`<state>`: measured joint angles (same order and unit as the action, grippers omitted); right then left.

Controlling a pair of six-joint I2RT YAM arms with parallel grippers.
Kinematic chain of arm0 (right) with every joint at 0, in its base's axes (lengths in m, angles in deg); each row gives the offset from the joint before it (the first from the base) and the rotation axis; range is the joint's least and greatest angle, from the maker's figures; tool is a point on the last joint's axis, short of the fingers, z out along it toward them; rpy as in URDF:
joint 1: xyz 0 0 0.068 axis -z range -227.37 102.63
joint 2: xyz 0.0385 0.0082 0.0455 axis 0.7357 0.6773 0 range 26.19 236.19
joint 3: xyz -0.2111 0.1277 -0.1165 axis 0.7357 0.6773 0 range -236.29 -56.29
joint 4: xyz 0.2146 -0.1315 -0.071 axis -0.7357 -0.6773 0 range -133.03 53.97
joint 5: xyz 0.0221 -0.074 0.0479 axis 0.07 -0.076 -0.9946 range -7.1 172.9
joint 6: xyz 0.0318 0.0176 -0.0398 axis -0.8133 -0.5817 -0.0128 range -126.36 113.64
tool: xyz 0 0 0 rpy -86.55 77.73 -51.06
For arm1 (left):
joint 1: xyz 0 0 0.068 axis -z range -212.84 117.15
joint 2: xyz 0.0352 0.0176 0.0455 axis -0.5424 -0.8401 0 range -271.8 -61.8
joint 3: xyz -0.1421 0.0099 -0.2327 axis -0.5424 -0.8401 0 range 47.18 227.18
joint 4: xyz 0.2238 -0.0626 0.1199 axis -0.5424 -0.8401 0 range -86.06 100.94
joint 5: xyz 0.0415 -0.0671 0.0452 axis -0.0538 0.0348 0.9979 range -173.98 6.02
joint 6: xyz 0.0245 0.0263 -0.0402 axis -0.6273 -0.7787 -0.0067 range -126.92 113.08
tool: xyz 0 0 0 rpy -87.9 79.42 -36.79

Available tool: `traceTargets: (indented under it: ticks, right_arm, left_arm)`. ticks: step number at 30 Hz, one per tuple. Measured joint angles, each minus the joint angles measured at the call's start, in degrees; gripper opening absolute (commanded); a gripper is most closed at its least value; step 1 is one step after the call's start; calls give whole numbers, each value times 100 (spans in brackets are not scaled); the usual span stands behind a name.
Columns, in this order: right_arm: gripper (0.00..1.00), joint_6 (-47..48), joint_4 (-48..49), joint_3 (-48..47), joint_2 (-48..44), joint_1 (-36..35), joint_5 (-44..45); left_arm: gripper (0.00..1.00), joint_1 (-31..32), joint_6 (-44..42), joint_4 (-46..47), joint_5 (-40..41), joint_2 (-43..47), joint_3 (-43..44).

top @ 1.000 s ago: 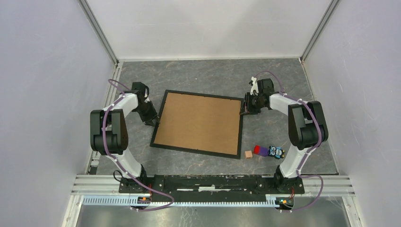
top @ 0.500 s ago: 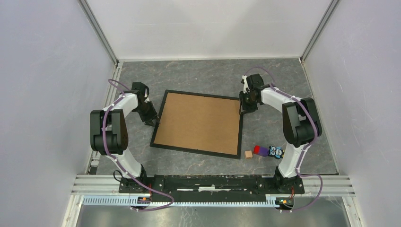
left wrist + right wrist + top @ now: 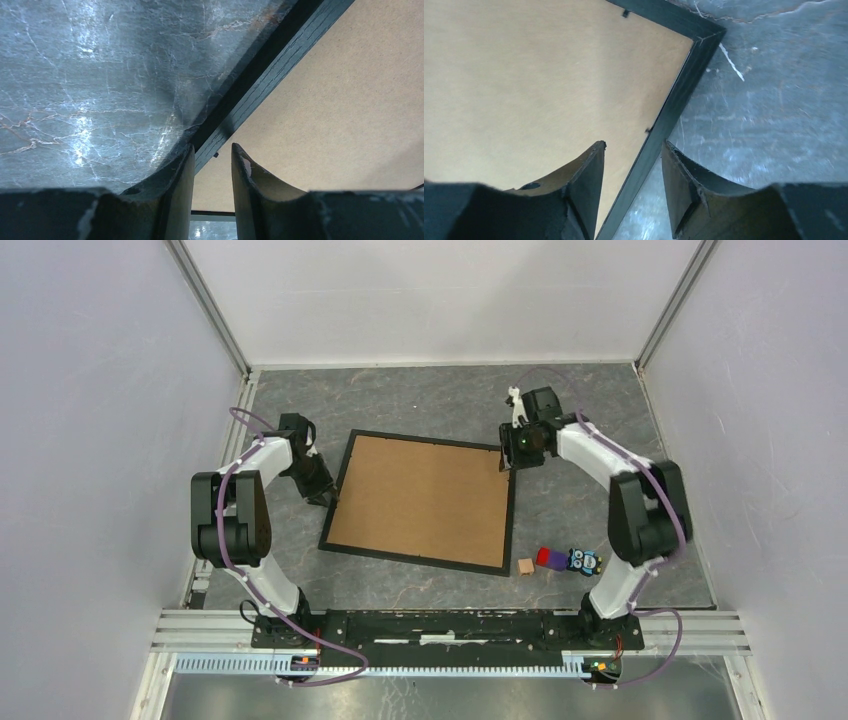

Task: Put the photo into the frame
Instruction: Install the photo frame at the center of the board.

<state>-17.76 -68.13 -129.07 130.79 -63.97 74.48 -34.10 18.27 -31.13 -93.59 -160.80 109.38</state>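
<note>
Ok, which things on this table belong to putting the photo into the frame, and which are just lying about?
Job: thin black rectangular picture frame, face down, brown backing board up; left hand and right hand, each straddling a frame edge. No photo visible.
Lying about: small tan cube; red-and-purple block; small blue-and-black owl-like toy.

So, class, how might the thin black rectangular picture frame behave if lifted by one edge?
Probably stiff: the thin black picture frame lies flat, rails straight. Likely slides when pushed, as the grey marbled tabletop looks smooth.

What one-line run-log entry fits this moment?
frame: lying flat | left gripper: astride edge, grip unclear | right gripper: open astride opposite edge
</note>
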Motion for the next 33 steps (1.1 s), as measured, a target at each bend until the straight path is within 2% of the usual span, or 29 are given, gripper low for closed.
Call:
traceTargets:
  ticks: [5, 9, 14, 17, 33]
  right_arm:
    - [49, -22, 385, 826, -1567, 205, -424]
    - [45, -46, 654, 1862, -2232, 304, -857]
    - [42, -184, 673, 3047, -2330, 295, -1305]
    - [41, -247, 686, 3370, -2435, 295, -1464]
    - [36, -378, 1220, 3668, -2420, 328, -1681]
  left_arm:
    - [39, 9, 0, 15, -46, 0, 0]
    - [39, 11, 0, 20, -103, 0, 0]
    - [39, 11, 0, 20, -107, 0, 0]
    - [39, 11, 0, 20, -107, 0, 0]
    - [39, 11, 0, 20, -107, 0, 0]
